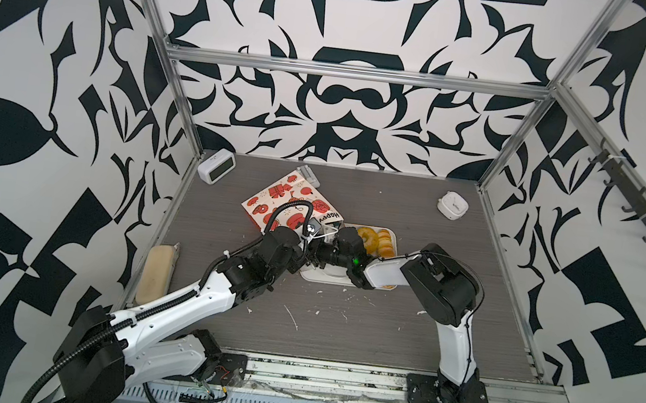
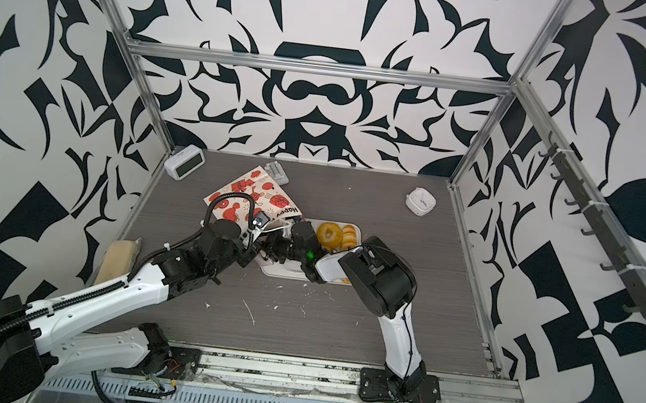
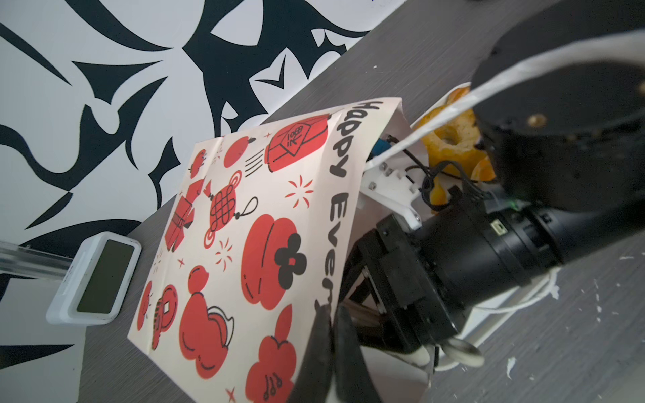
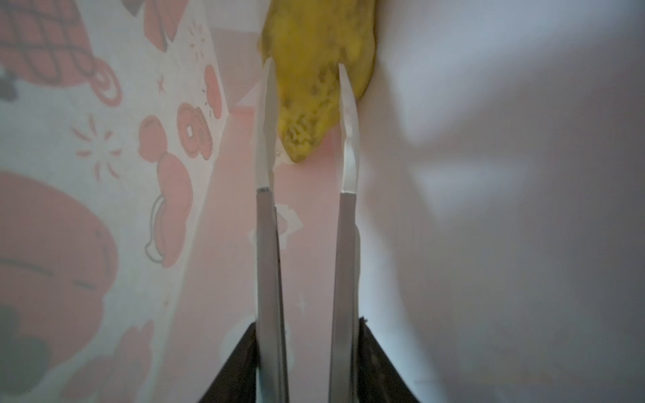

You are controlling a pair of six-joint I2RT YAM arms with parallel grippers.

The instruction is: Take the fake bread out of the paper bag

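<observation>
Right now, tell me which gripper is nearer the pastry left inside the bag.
Right. The right gripper is inside the bag, fingers open around the pastry's end. The left gripper is outside, pinching the bag's rim at the mouth.

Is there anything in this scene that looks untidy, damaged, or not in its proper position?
Yes. White flecks litter the grey table near the tray. The paper bag lies tipped over on a broad face, not upright. The bagel on the tray looks rough and chipped in the left wrist view.
</observation>
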